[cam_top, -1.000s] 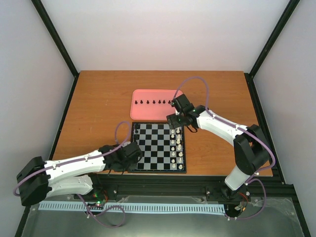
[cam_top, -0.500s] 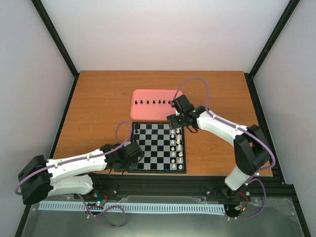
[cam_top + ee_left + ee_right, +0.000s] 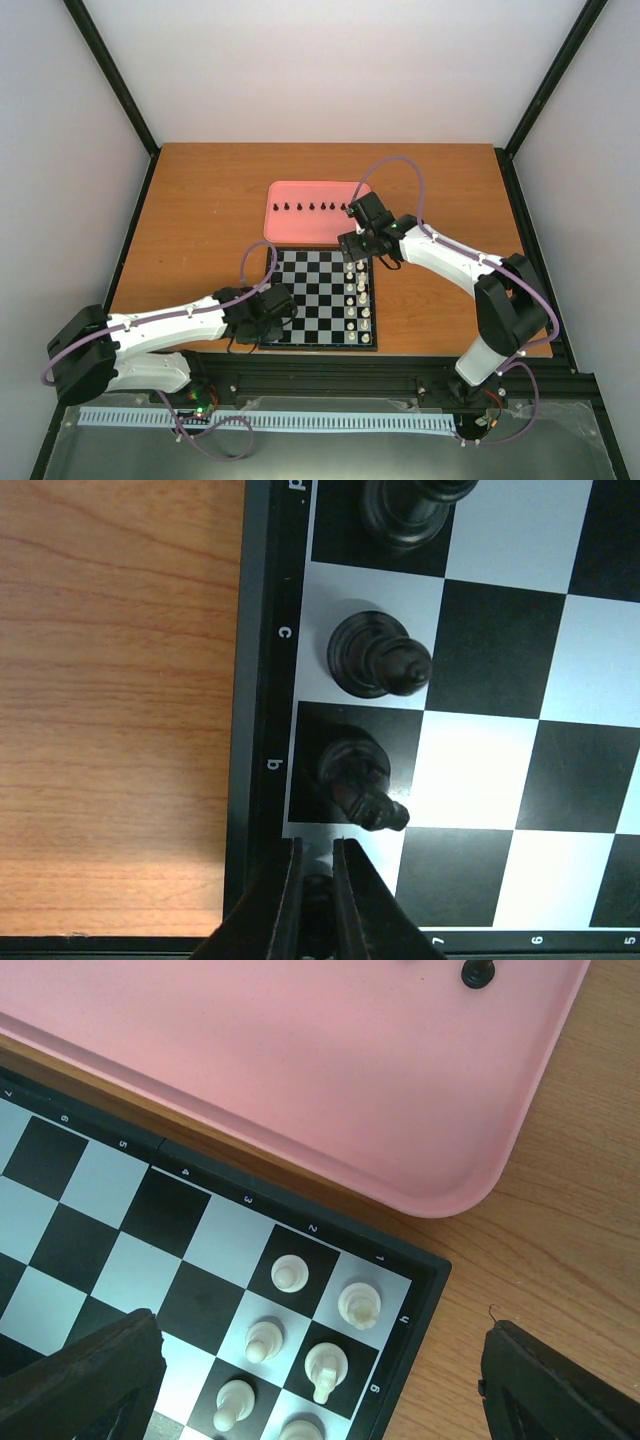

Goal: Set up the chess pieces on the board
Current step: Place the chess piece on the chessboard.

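— What sort of place is it?
— A robotics lab, a test cell by the look of it. A white jointed left robot arm [image 3: 165, 328] and its right twin [image 3: 450, 262] are bolted to a black extruded metal rail [image 3: 330, 375] at the near edge of an orange-brown wooden bench [image 3: 200, 200].
— And around it?
— Plain white wall panels [image 3: 330, 70] are held in black metal frame posts [image 3: 112, 75]. There are looped purple cables [image 3: 400, 158] and a white slotted cable duct [image 3: 300, 421] in front.

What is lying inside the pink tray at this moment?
Inside the pink tray stands a row of small black chess pieces, about seven countable from above. The right gripper covers the tray's right end, so any pieces under it cannot be seen.
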Tool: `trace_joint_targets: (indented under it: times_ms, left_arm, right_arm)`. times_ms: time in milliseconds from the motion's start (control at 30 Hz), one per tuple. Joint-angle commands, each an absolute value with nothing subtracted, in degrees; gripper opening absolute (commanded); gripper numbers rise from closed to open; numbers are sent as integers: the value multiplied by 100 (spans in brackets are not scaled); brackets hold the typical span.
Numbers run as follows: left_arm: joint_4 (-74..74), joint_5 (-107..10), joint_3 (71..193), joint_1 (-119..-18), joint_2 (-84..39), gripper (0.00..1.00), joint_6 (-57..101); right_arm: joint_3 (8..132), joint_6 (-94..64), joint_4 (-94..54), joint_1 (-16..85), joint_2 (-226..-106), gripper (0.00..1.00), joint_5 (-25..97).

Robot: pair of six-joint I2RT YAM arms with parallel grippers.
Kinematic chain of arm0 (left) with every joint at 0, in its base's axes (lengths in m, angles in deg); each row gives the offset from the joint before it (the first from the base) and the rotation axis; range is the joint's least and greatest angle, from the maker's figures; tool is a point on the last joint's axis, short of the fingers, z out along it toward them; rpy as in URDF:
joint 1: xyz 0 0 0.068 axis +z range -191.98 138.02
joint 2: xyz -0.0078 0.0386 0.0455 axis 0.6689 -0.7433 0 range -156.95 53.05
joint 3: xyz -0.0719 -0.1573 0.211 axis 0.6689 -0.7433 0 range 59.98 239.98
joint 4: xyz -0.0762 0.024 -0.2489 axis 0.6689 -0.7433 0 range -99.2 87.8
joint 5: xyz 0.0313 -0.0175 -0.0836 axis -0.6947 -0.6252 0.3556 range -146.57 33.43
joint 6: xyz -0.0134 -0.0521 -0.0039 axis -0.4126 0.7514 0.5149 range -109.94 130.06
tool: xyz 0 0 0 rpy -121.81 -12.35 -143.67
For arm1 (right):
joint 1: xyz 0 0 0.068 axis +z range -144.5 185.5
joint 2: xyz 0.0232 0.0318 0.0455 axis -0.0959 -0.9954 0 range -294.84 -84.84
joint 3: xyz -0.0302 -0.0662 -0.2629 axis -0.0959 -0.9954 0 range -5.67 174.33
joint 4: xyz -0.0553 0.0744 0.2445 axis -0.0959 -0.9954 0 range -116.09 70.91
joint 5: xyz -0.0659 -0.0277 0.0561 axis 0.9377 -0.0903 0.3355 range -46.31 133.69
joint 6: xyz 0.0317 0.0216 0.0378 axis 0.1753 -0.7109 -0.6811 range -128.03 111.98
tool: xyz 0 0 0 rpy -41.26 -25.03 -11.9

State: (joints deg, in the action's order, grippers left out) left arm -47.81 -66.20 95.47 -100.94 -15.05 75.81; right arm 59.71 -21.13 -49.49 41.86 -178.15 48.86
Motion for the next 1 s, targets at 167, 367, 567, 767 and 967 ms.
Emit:
trace_joint_targets:
  times_ms: [167,367,567,767,967]
  left_arm:
    - [-4805,-6532,9545,-10166,-1292,3,7502]
    - [-4765,-6536,9589,-10166,-1412,6,7466]
    - [-4669,-6565,9633,-10166,-1562,11,7444]
    - [-4517,-6577,9664,-10166,-1728,16,7418]
    - [-4595,-6553,9638,-10166,-1693,18,7415]
  right_arm:
    - [5890,-2099,-4862,4143,-17694,99,4891]
    - [5896,-2078,-4859,4145,-17703,99,4884]
    - [5908,-2033,-4864,4145,-17703,99,4912]
    - [5893,-2024,-4872,4145,-17703,100,4913]
    - [5873,-2013,-4876,4145,-17695,100,4924]
